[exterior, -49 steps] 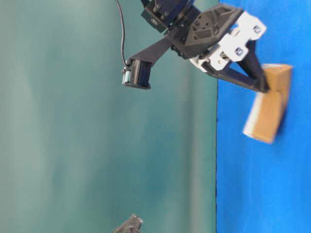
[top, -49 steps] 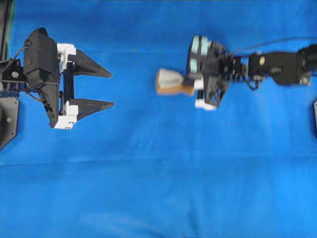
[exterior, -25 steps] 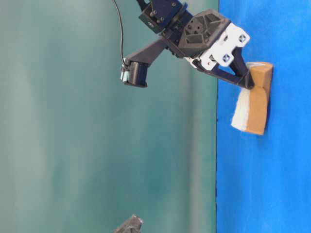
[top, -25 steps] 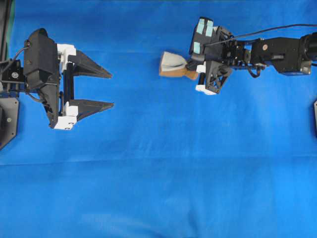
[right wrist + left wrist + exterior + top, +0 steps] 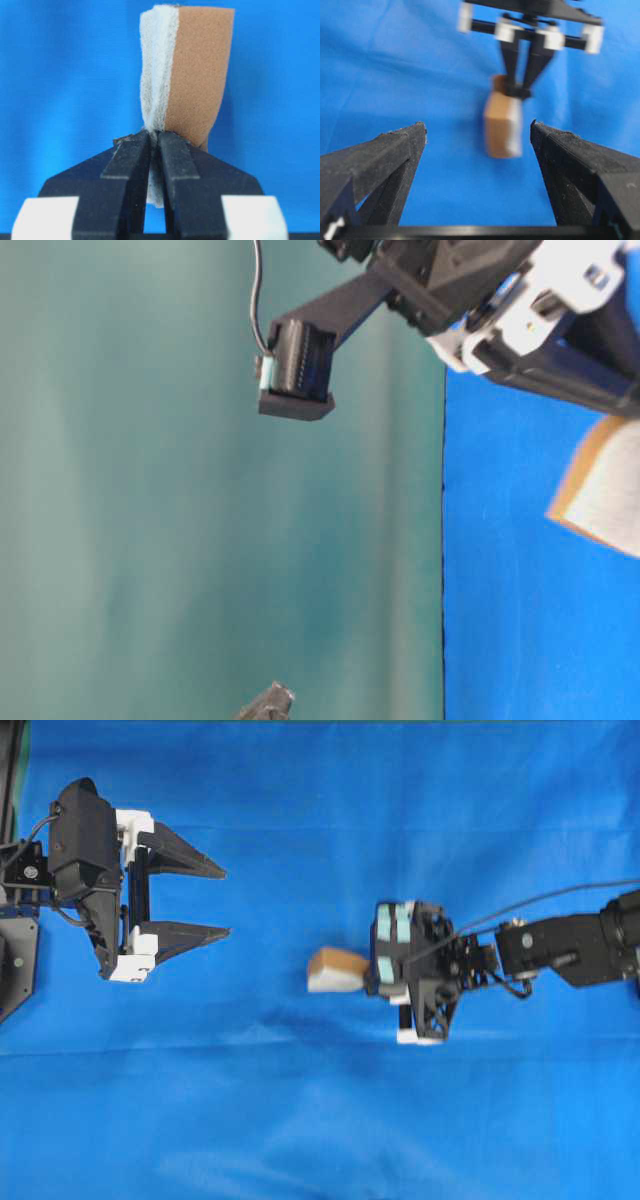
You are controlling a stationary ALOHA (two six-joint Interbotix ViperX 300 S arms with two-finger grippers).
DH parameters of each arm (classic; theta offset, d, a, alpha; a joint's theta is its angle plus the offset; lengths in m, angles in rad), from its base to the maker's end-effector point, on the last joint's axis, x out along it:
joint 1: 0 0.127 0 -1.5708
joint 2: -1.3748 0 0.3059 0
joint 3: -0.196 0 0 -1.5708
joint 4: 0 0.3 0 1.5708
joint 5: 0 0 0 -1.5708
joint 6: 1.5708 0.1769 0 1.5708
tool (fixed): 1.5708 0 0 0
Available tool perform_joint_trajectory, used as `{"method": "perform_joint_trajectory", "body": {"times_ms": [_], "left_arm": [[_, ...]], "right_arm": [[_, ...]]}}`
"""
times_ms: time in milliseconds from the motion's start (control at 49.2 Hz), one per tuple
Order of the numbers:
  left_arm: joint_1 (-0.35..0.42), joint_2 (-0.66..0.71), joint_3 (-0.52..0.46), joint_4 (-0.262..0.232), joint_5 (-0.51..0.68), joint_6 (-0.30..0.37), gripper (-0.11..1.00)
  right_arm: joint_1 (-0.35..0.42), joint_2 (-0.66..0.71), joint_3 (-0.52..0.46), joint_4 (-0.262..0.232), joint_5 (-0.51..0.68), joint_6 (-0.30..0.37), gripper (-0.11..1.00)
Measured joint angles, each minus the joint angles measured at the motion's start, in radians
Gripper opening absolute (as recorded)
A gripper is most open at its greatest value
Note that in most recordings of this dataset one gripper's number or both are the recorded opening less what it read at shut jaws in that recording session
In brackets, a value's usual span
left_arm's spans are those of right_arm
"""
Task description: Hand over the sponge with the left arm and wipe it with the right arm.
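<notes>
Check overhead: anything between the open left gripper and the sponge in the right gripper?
Nothing. In the overhead view only bare blue cloth separates the left gripper from the sponge, which the right gripper pinches. The left wrist view agrees.

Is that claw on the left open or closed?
Open. The left gripper has its two black fingers spread wide apart with nothing between them.
</notes>
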Motion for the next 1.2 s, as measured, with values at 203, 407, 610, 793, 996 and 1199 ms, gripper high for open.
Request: {"method": "perform_joint_trajectory", "body": {"times_ms": [203,407,610,793,996,1199], "left_arm": [[0.0,0.002,0.002,0.0,0.0,-0.002,0.82],[0.0,0.002,0.0,0.0,-0.002,-0.002,0.82],[0.0,0.0,0.002,-0.002,0.0,-0.002,0.82],[0.0,0.002,0.002,-0.002,-0.002,-0.002,0.82],[0.0,0.002,0.002,-0.002,-0.002,-0.002,0.82],[0.0,0.002,0.002,-0.002,-0.002,-0.002,0.82]], "right_arm": [[0.028,0.0,-0.009,0.0,0.005,0.003,0.1],[-0.031,-0.002,-0.011,-0.02,0.04,-0.005,0.1],[-0.175,-0.006,-0.015,-0.112,0.051,-0.011,0.1],[-0.278,-0.005,-0.023,-0.179,0.049,-0.011,0.1],[-0.296,-0.006,-0.023,-0.198,0.049,-0.012,0.1],[-0.282,-0.006,-0.023,-0.199,0.046,-0.015,0.1]]}}
